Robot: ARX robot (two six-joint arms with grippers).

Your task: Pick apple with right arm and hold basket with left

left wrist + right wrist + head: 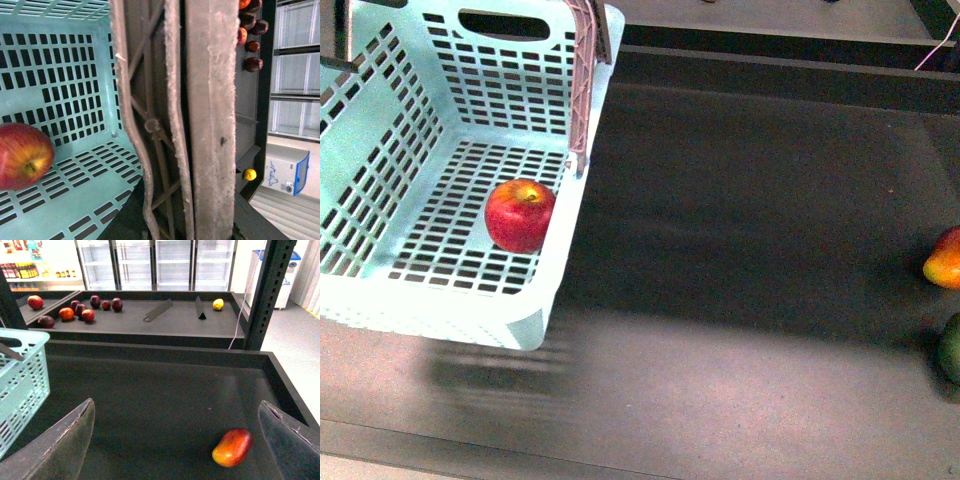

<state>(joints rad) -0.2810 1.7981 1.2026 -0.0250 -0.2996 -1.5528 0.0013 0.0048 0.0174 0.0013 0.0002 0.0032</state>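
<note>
Since the left fingers [210,125] pinch the brown handle [150,125] and the right fingers [60,450] gape empty above the worktop [165,405], the apple [520,215] sits on the right in the basket [440,310]; placing looks finished. Both arms stay hidden from the front view.

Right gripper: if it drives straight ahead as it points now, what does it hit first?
Nothing close. The open right gripper aims over bare black tray floor. The orange-red fruit lies toward one finger, not centred, and the basket is off to the side. The floor or far wall comes first; depth unclear.
</note>
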